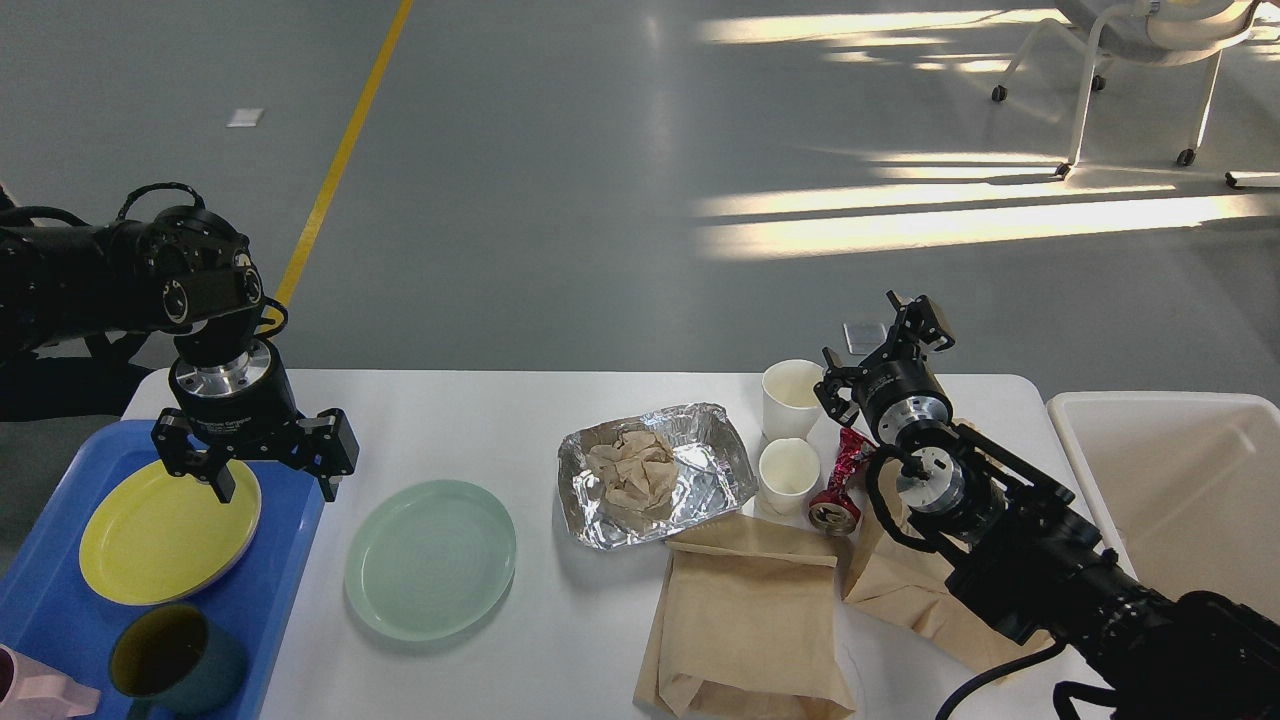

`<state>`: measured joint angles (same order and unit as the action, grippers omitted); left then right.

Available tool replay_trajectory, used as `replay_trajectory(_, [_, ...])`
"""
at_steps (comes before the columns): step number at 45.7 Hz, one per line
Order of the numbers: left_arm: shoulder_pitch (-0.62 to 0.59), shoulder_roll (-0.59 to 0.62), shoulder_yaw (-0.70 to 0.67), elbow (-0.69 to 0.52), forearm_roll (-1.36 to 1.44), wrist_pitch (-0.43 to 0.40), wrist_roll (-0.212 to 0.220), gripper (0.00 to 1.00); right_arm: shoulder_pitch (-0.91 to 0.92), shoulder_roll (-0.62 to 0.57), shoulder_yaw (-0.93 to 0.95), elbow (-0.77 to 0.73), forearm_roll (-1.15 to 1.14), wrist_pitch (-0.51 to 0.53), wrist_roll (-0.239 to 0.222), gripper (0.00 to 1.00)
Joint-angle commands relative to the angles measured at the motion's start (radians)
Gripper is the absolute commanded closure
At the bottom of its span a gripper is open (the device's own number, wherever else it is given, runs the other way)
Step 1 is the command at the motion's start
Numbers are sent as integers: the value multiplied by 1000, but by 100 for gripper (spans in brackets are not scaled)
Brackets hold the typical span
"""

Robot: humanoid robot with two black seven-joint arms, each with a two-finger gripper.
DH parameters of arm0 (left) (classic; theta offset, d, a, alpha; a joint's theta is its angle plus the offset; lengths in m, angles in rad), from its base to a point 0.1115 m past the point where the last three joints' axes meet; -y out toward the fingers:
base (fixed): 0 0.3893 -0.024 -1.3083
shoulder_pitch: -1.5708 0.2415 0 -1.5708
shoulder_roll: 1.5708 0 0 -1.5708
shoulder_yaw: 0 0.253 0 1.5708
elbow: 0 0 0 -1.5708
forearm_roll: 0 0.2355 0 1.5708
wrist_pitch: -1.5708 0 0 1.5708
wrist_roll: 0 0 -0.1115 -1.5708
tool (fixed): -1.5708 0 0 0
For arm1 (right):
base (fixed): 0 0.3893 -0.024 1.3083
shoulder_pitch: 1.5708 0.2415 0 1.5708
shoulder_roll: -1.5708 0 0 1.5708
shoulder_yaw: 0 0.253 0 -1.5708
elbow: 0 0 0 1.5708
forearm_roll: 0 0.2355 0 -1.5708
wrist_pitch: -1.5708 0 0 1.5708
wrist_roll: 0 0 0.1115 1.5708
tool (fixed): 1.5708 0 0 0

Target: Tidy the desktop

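Note:
The white desktop (pixel 520 420) carries a pale green plate (pixel 430 558), a foil tray (pixel 700 440) with crumpled brown paper (pixel 630 475), two white paper cups (pixel 793 398) (pixel 789 473), a crushed red can (pixel 840 480) and two brown paper bags (pixel 745 620) (pixel 900 590). My left gripper (pixel 275 488) hangs open and empty, pointing down over the right edge of the blue tray (pixel 60 600), beside the yellow plate (pixel 160 535). My right gripper (pixel 880 345) stands open and empty behind the cups, pointing away from me.
A dark teal cup (pixel 175 660) and a pink item (pixel 40 695) sit at the tray's near end. A cream-white bin (pixel 1180 480) stands off the table's right end. Grey floor with a yellow line lies beyond; a chair stands far right.

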<state>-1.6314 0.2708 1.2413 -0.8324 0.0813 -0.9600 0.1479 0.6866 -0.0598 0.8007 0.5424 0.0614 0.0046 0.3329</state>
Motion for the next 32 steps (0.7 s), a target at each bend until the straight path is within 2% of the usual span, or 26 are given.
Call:
replay_trajectory(1, [42,-30,6,12,6,26,2,4,1,0,0,-1,0,0,0,0])
replay_trajectory(10, [111,-41,-5,16,5,297,2,4,1,0,0,1,0,0,0,0])
replay_trajectory(15, [163,-87,-6,25,-2,397,4,4,1,0,0,-1,0,0,0,0])
replay_trajectory(21, [238,-148,-6,85,-6,451,4,4,1,0,0,1,0,0,0,0])
replay_trajectory(26, [281,-171,-9,147,-8,451,4,4,1,0,0,1,0,0,0,0])
replay_trajectory(32, [318,-176,-40,165,-8,451,4,4,1,0,0,1,0,0,0,0])
